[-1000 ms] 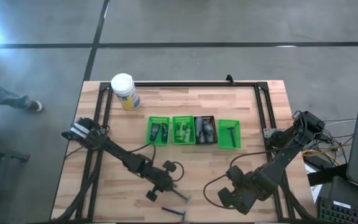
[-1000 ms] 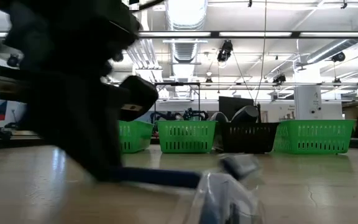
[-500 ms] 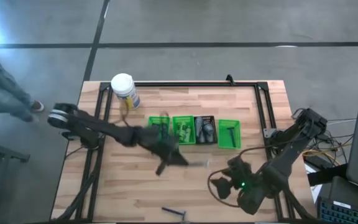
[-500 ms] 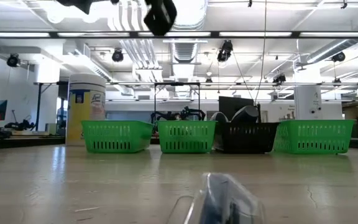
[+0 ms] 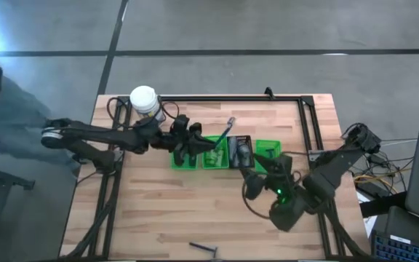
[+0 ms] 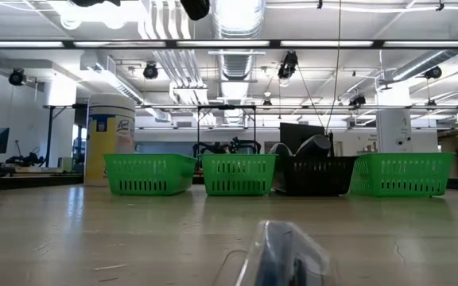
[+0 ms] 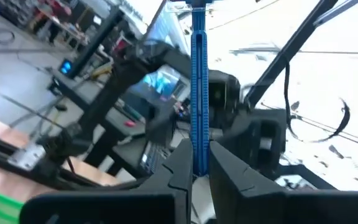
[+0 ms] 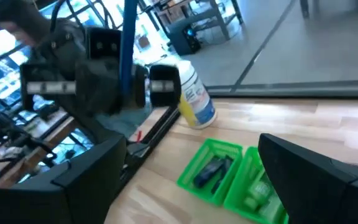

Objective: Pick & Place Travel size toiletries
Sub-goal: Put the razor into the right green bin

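Note:
My left gripper point(image 5: 208, 144) hovers over the row of bins, shut on a thin blue razor-like stick point(image 5: 228, 131). The right wrist view shows that gripper point(image 8: 129, 84) with the stick point(image 8: 128, 31) rising from it. My right gripper point(image 5: 259, 172) is open, high over the table just near of the black bin point(image 5: 240, 151), touching nothing. Dark tubes lie in the leftmost green bin point(image 5: 184, 154) and small green bottles in the second bin point(image 5: 213, 151). Another dark stick point(image 5: 204, 249) lies flat near the table's near edge. My left gripper pinches the blue stick between its two fingers point(image 7: 180, 168) at the stick's end point(image 7: 199, 149). The stick runs on past the fingertips, along the fingers. It is lifted clear above the bins, and its free end point(image 5: 230, 121) points toward the table's far right.
A white yellow-labelled canister point(image 5: 145, 105) stands at the far left of the table. A green bin point(image 5: 268, 156) ends the row at the right. A black frame point(image 5: 217, 98) runs along the far edge. Bare wood lies between the bins and the near edge.
My left gripper has risen from the table's near edge with the blue stick and swung toward the far edge, until it is over the bins; the stick is lifted clear. My right gripper has moved from the near right toward the bins. The other stick has stayed put.

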`<control>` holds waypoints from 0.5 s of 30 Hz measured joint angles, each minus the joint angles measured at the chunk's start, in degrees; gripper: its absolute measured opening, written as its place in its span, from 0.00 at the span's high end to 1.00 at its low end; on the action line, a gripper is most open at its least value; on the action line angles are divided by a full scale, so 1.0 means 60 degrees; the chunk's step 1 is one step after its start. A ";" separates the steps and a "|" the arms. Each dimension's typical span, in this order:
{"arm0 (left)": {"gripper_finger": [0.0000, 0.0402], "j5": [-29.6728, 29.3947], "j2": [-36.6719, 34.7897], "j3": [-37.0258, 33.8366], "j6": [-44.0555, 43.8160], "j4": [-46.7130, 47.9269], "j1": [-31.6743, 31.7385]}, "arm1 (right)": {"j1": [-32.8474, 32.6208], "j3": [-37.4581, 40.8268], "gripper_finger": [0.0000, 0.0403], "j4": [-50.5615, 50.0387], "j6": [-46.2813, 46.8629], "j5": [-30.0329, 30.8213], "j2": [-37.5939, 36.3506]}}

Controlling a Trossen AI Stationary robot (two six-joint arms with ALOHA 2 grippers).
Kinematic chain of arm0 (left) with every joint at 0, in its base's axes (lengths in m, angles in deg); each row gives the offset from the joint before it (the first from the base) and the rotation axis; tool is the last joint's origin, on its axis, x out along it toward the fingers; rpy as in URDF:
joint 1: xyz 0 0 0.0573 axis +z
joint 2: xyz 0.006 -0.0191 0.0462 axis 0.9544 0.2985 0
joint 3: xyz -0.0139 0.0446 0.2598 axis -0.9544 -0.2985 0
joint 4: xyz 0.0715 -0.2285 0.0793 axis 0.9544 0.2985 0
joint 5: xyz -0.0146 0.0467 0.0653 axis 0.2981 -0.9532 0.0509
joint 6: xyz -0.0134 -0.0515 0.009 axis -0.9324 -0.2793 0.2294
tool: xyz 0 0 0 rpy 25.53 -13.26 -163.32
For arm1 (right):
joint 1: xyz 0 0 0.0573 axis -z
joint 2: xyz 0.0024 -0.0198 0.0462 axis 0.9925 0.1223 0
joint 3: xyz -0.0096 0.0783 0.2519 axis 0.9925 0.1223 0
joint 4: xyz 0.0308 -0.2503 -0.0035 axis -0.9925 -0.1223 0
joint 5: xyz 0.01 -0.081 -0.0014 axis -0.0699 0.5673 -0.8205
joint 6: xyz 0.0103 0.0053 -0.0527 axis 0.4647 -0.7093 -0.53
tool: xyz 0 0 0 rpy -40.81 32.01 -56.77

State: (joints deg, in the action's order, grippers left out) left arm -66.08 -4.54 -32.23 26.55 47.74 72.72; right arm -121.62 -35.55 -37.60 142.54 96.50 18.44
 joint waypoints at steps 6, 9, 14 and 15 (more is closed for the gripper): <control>0.92 0.0472 0.0189 0.0000 -0.0287 -0.0564 -0.0085 | 0.0667 -0.0692 0.10 0.0030 -0.0126 -0.0560 -0.0334; 0.92 0.0644 0.0185 0.0000 -0.0431 -0.0616 -0.0067 | 0.1024 -0.0993 0.10 0.0126 0.0028 -0.1067 -0.0431; 0.92 0.0908 0.0192 0.0000 -0.0551 -0.0666 -0.0049 | 0.1803 -0.1128 0.10 0.1519 -0.1127 -0.2161 -0.0374; 0.92 0.0910 0.0192 0.0000 -0.0558 -0.0668 -0.0049 | 0.1948 -0.1131 0.10 0.1879 -0.1527 -0.2317 -0.0348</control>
State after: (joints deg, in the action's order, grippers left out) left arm -60.62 -3.38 -32.23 23.20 43.74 72.43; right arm -109.94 -42.33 -26.33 133.38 82.60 16.35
